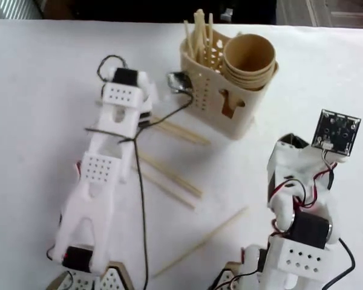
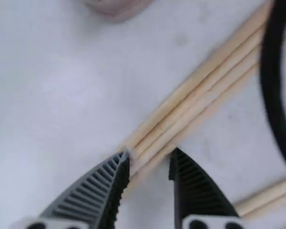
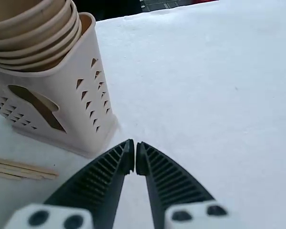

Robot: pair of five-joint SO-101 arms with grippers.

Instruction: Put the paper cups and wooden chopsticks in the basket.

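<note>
A cream perforated basket (image 1: pixel 212 99) stands at the back centre, holding stacked paper cups (image 1: pixel 249 57) and several upright wooden chopsticks (image 1: pixel 199 33). More chopsticks lie on the table: a bundle (image 1: pixel 181 132) beside the basket, a pair (image 1: pixel 169 176) nearer, and a single one (image 1: pixel 201 240) at the front. My left gripper (image 2: pixel 149 160) is open low over the table, its fingers straddling the middle of the chopstick bundle (image 2: pixel 200 95). My right gripper (image 3: pixel 135 153) is shut on nothing, pointing at the basket (image 3: pixel 81 105) and its cups (image 3: pixel 33 28) from a short way off.
A black cable (image 1: pixel 140 181) runs along the left arm and crosses the table near the chopsticks; it also hangs beside the bundle as the cable (image 2: pixel 274 71). The right arm (image 1: pixel 296 199) is folded at the front right. White table stretches to the far left and right.
</note>
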